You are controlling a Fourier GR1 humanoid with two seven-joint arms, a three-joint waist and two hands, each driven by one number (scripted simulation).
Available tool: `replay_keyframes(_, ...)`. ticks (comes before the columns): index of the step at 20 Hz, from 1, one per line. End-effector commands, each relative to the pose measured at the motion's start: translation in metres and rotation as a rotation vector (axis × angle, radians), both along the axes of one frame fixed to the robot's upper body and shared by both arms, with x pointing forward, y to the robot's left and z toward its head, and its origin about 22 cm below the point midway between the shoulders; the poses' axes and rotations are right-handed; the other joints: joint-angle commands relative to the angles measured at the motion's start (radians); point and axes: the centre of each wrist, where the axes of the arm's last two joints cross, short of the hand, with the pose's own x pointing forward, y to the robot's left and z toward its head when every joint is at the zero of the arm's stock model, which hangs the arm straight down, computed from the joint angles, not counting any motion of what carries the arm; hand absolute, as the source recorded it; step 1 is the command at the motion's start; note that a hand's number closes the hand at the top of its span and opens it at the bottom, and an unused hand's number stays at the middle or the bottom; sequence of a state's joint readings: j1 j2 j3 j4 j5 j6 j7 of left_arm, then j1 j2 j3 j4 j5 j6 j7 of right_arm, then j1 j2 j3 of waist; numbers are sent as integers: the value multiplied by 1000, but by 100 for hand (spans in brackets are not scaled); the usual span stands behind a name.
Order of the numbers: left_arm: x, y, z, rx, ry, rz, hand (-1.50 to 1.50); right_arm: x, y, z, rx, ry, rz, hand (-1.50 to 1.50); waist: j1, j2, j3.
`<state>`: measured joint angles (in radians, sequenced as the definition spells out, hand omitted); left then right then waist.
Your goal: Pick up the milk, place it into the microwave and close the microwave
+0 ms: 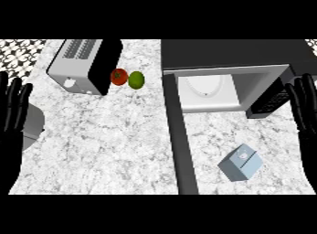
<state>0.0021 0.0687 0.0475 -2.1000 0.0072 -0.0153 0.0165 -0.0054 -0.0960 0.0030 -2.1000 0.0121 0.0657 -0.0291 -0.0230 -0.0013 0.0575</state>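
The milk (pixel 241 162), a pale blue carton, stands on the marble counter at the lower right. Behind it sits the dark microwave (pixel 235 55), its white cavity (pixel 208 91) showing and its door (pixel 176 137) swung out toward me as a long dark strip left of the carton. At the picture's right edge my right hand (pixel 312 109) is open with fingers up, above and to the right of the carton, touching nothing. My left hand (pixel 6 109) rests open at the left edge, fingers up.
A toaster (pixel 83 64) stands at the back left, with a tomato (pixel 119 76) and a lime (pixel 136 80) beside it. A grey round object (pixel 34 125) shows partly behind my left hand. A patterned floor shows past the counter's far left.
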Motion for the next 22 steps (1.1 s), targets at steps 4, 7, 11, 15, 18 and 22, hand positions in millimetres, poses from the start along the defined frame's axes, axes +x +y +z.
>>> replay_keyframes(4, -15, -10, 3, 61, -2, 28, -150, -4, 16, -3, 84, -1, -416, -150, 30, -5, -59)
replay_keyframes(7, -21, -26, -10, -118, 111, -6, -150, -8, 50, 3, 207, 91, -378, -150, 46, -4, -61)
replay_keyframes(11, -44, -38, -5, -133, 121, -11, -150, -16, 102, 9, 237, 88, -381, -150, 50, -6, -60)
replay_keyframes(15, -57, -33, -24, -148, 109, -4, -150, -12, 145, 9, 256, 95, -401, -150, 44, -3, -61)
replay_keyframes(18, -71, -32, -11, -139, 103, 0, -150, -15, 165, 1, 262, 52, -461, -150, 37, -4, -60)
replay_keyframes(22, -89, -26, -19, -128, 127, 11, -150, 0, 160, -6, 218, 69, -578, -150, 34, -2, -59)
